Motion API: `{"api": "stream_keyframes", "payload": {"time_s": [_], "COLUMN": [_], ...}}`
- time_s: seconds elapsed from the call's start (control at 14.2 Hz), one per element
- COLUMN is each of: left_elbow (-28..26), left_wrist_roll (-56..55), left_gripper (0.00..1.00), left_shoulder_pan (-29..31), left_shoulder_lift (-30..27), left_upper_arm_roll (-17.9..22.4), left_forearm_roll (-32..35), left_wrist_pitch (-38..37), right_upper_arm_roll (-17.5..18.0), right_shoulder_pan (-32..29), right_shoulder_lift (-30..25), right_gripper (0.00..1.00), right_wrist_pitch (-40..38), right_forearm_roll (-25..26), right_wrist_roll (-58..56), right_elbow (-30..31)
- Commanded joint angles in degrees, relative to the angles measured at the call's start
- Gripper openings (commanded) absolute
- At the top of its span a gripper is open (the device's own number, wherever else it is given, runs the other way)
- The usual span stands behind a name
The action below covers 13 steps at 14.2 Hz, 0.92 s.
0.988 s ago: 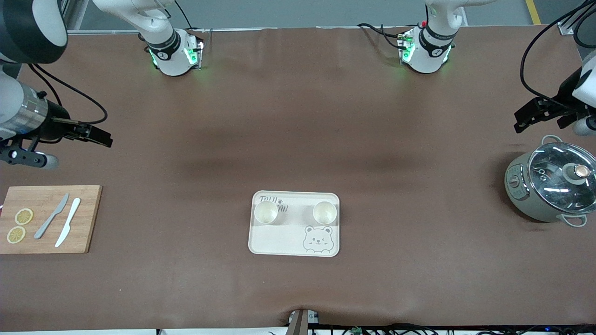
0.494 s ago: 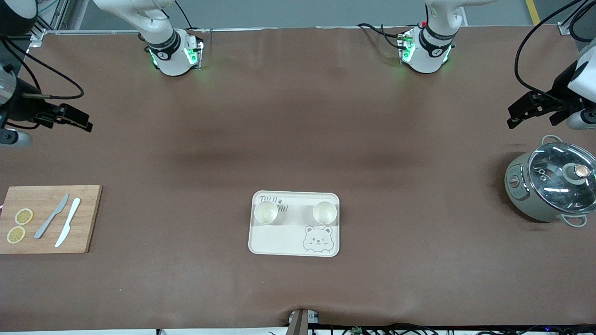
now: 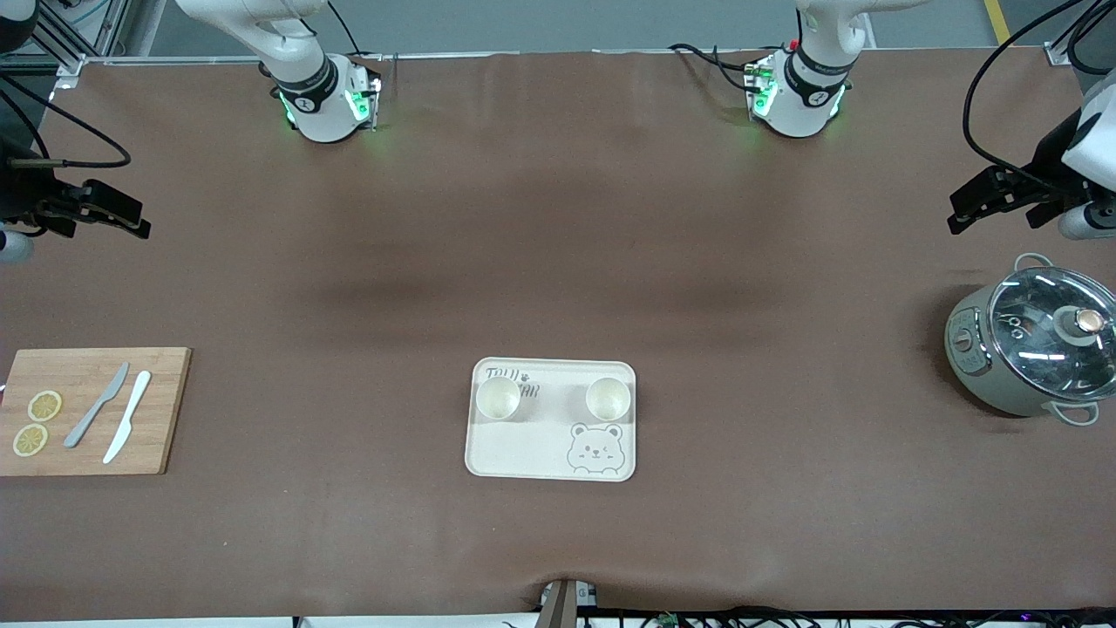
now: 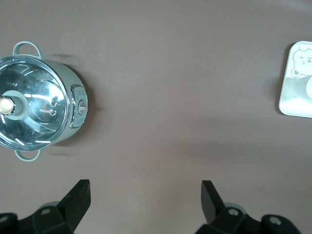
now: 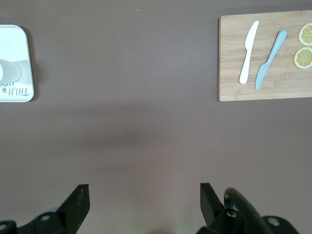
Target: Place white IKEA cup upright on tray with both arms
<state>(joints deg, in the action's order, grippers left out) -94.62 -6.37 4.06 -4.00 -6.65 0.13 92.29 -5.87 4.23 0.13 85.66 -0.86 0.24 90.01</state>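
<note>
While both arms waited raised at the ends of the brown tabletop (image 3: 558, 262), I logged the following. Item one: cream tray (image 3: 523, 458), flat on the tabletop midway between the two ends, toward the front-camera edge, grey lettering at one corner and a winking bear drawing (image 3: 595, 448) at the corner nearest the camera on the left arm's side. Item two: two white cups, both upright and open-mouthed on the tray along its edge farther from the camera, one cup (image 3: 498, 398) toward the right arm's end and partly covering the lettering, the other cup (image 3: 608, 398) toward the left arm's end, just above the bear; the two stood apart, not touching. Item three: left claw (image 4: 146, 195), over bare tabletop near the left arm's end, jaws spread wide, gripping nothing. Item four: right claw (image 5: 145, 195), over bare tabletop near the right arm's end, jaws likewise wide apart and empty. Item five: grey-green cooking pot (image 3: 1029, 349) with a glass lid and a knob, at the left arm's end, close to the left claw. Item six: wooden cutting board (image 3: 166, 410) at the right arm's end, carrying a grey knife (image 3: 96, 406), a white knife (image 3: 127, 428) beside it, and two lemon slices (image 3: 44, 406), one nearer the camera than the other.
</note>
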Motion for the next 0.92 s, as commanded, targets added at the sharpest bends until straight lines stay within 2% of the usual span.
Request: {"api": "stream_keyframes", "payload": {"time_s": [0.0,0.85], "left_elbow": [0.75,3.03], "left_wrist_roll": [1.18,0.48], "left_gripper": [1.00,1.00], "left_shoulder_pan": [0.60,0.33], "left_shoulder_lift": [-0.40,1.01], "left_upper_arm_roll": [-0.29,-0.64], "left_forearm_roll": [-0.75,0.40], "left_wrist_pitch": [-1.06,-1.76], "right_upper_arm_roll": [1.04,1.04], "right_shoulder_pan": [-0.45,-0.27], "right_shoulder_lift": [-2.15,-2.76], "right_gripper": [1.00,1.00], "right_wrist_pitch": [-0.32,-1.82], "right_forearm_roll": [1.38,1.91], "right_wrist_roll": [-0.68,-0.76], "right_elbow": [1.48,1.75]}}
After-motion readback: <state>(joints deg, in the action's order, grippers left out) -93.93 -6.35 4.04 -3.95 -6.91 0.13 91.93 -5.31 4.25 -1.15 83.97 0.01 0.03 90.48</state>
